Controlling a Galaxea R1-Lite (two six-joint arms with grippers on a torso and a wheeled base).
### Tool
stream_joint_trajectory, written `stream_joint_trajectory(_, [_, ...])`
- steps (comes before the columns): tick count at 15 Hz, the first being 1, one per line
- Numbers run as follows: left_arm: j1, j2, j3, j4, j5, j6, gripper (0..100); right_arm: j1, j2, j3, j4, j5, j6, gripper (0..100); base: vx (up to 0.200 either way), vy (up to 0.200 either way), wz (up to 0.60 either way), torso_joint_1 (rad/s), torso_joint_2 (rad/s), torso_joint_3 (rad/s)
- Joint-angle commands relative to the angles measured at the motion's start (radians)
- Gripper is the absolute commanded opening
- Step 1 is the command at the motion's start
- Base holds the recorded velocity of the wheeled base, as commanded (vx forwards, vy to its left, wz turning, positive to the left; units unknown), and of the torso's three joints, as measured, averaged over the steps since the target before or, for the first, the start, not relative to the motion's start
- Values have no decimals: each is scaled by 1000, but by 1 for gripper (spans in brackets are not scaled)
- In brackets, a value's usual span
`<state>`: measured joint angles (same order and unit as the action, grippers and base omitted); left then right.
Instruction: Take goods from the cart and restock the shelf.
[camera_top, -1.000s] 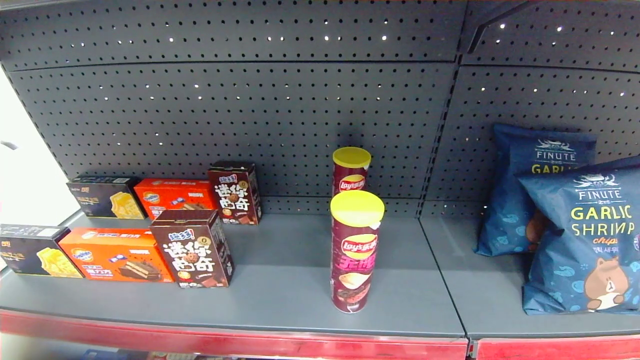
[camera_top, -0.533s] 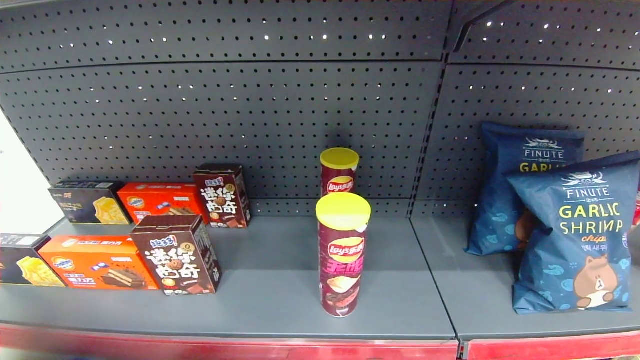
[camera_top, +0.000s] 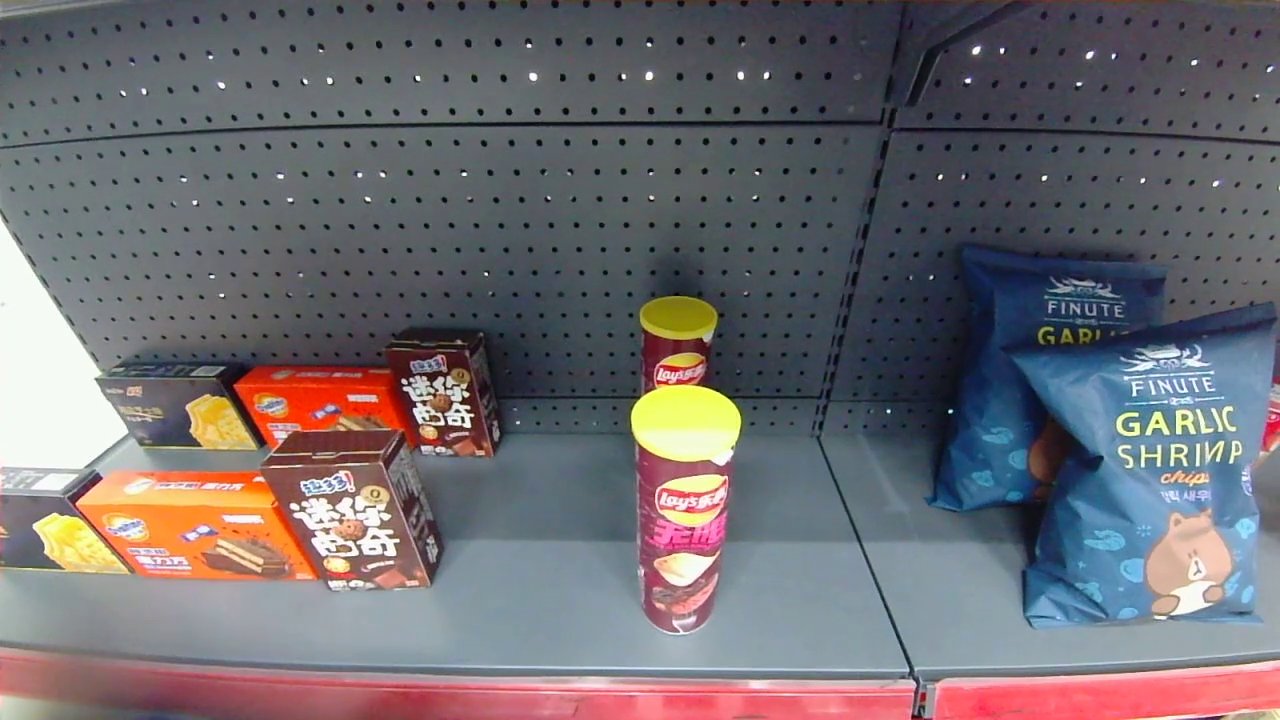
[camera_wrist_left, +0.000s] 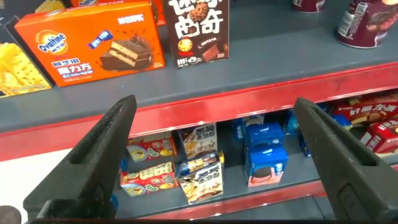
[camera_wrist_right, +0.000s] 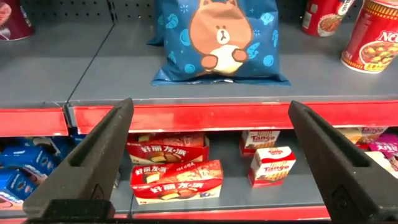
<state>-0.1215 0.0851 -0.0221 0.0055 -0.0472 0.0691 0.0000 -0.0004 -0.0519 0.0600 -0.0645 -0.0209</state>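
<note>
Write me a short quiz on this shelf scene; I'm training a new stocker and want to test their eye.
1. True or false: the left gripper is shut.
2. How many yellow-lidded cans stand on the shelf?
3. On which side of the cans, the robot's left or right, do the blue bags stand?

Key: 1. False, it is open and empty. 2. Two, one behind the other. 3. Right.

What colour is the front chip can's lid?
Yellow lid, best seen in the head view.
</note>
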Motion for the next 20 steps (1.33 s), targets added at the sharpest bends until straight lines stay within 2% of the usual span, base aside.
stream_joint_trajectory(1, [0, 5, 1, 1, -2, 1, 100, 0, 2, 1, 0, 0, -1, 100, 0, 0, 0, 0, 0, 0])
stream_joint_trajectory(20, [0, 5, 1, 1, -3, 6, 100, 0, 2, 1, 0, -5, -2, 100, 0, 11, 0, 0, 0, 0])
